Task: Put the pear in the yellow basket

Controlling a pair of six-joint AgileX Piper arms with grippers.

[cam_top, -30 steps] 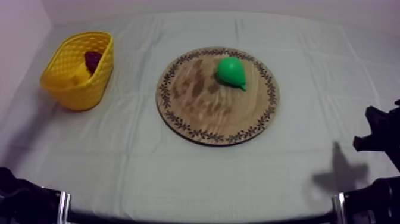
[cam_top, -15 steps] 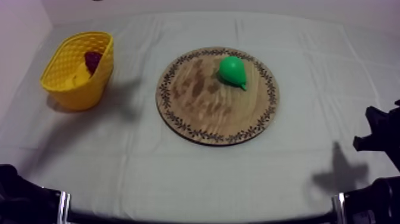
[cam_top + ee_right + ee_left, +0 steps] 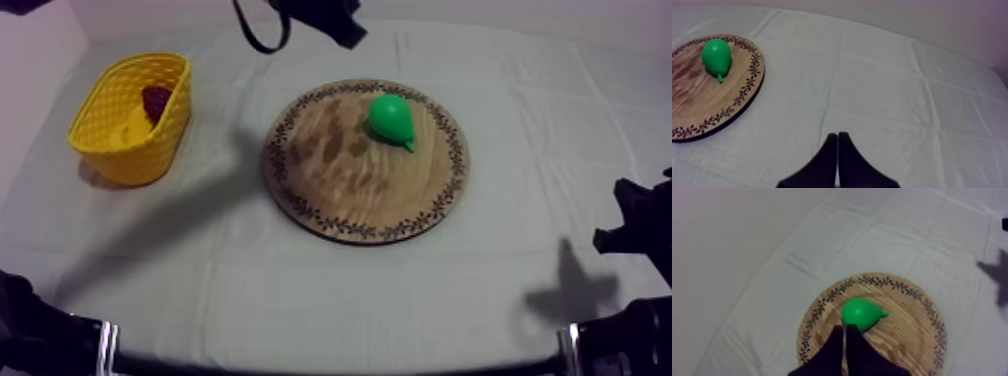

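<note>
A green pear (image 3: 390, 118) lies on the far right part of the round wooden board (image 3: 340, 190), its stem pointing to the front right. My left arm (image 3: 318, 18) reaches in over the table's far edge, behind the board. In the left wrist view my left gripper (image 3: 844, 329) hangs above the board (image 3: 912, 338), shut on nothing, its tips just short of the pear (image 3: 861, 313). My right gripper (image 3: 837, 135) is shut over bare cloth, well to the right of the board (image 3: 702, 105) and the pear (image 3: 716, 55).
The yellow basket (image 3: 130, 118) stands at the far left, with a dark red fruit (image 3: 155, 100) and something yellow (image 3: 136, 124) inside. My right arm (image 3: 635, 228) rests low at the right edge. Open cloth lies between basket and board.
My left arm has come down and now shows at the far edge behind the board. Its shadow has swept across the cloth between basket and board. The pear shifted slightly.
</note>
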